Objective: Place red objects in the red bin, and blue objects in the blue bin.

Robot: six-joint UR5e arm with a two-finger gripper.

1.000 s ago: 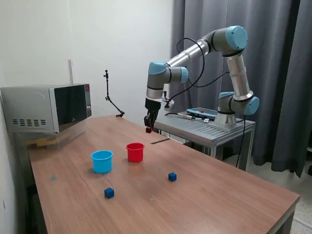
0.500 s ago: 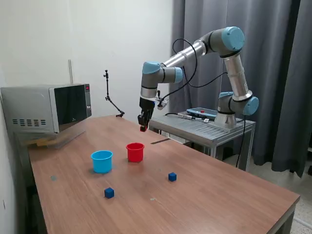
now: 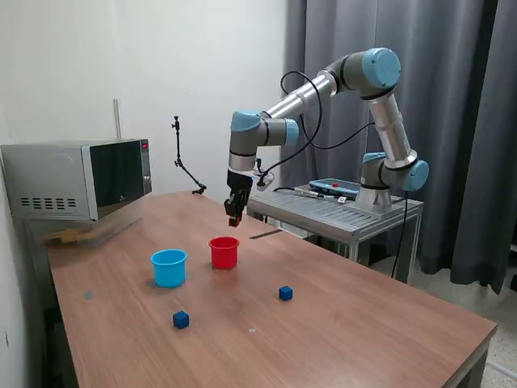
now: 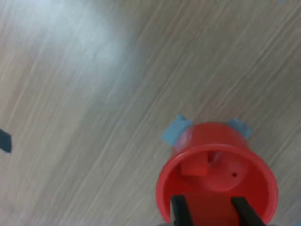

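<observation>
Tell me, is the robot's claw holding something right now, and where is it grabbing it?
Yes. The gripper is pinching a small red cube between its fingertips, by the cube's sides, up in the air above the red cup.

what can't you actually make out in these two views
- Exterior view: what the gripper holds is too small to identify; only a red speck shows at its tip.
- Exterior view: the inside of the red cup is hidden by its wall.
- Wrist view: the fingertips are cut off by the frame edge, so the grip is unseen.
- Wrist view: motion blur smears the table.
</observation>
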